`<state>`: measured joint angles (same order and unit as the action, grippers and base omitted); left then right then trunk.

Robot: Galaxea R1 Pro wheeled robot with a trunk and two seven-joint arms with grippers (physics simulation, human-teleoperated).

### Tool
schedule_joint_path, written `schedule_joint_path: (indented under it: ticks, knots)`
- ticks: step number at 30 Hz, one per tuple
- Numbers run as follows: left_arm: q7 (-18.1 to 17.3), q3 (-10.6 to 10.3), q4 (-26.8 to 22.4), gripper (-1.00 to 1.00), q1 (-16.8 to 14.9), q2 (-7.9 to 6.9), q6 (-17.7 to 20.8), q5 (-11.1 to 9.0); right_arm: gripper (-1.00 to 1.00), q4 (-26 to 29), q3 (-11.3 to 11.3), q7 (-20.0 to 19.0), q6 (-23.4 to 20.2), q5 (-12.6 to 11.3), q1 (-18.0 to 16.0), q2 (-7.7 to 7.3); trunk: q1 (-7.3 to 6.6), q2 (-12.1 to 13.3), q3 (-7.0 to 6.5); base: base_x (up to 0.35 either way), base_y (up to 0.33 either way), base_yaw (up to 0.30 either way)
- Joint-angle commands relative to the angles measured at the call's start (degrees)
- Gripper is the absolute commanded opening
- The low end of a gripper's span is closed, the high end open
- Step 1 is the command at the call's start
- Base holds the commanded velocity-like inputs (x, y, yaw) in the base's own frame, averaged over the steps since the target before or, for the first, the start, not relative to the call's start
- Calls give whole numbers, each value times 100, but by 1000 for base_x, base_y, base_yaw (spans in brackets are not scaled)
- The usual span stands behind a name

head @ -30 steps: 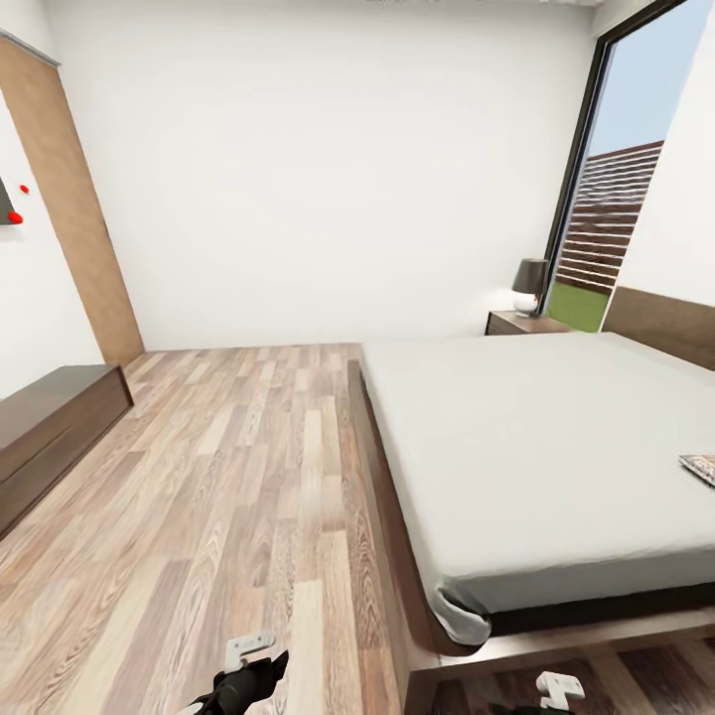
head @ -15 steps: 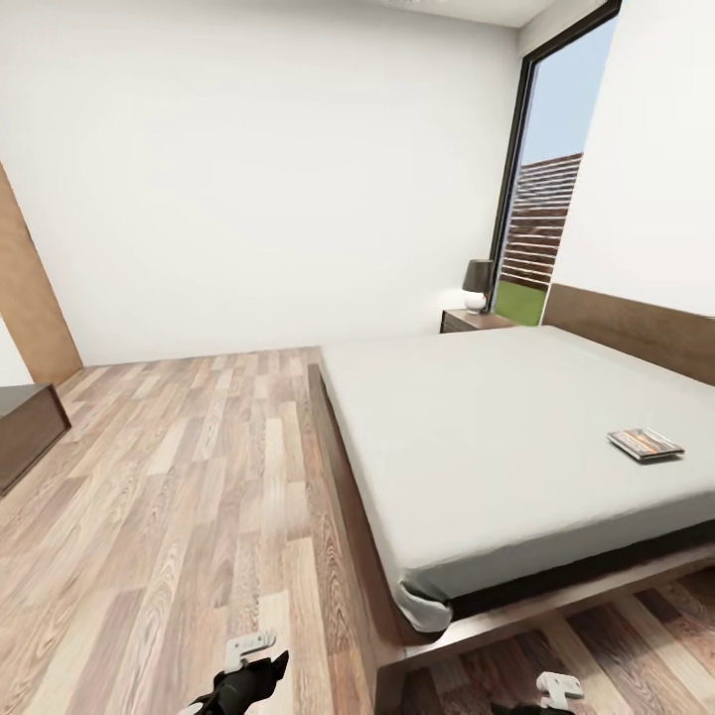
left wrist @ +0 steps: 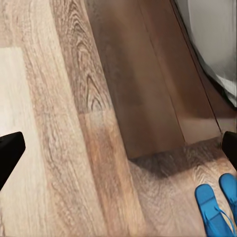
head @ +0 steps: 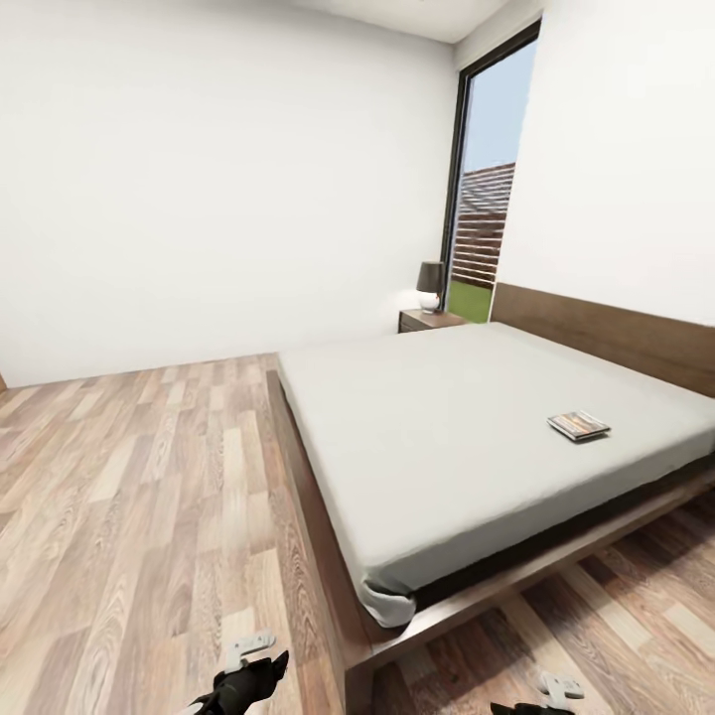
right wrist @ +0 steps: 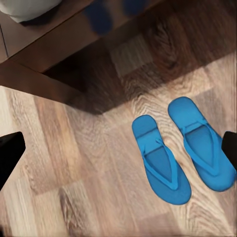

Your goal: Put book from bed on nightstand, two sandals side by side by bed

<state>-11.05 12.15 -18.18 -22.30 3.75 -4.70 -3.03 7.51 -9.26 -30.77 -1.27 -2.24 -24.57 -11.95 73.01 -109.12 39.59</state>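
Book (head: pixel 579 425) lies flat on the bed (head: pixel 447 427) near its headboard side, cover lettering too small to read. Sandals (right wrist: pixel 182 150) lie paired off the bed's corner. Both grippers look spread, empty.

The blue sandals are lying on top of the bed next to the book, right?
Not quite. The blue sandals are on the wooden floor beside the corner of the bed frame, as the right wrist view shows. Just the book lies on the bed, as the head view shows.
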Motion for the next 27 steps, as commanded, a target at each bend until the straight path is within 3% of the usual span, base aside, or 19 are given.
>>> schedule_joint_path:
  ticks: [1, 27]
  knots:
    - [-37, 31, 3, 100, -3, 3, -5, -31, 100, -4, -20, -25, -13, -22, -4, 0, -1, -2, 2, 0, 0, -288]
    - [-37, 31, 4, 100, -3, 1, -5, -31, 100, -4, -21, -25, -13, -22, -4, 0, -1, -2, -51, 0, 0, -295]
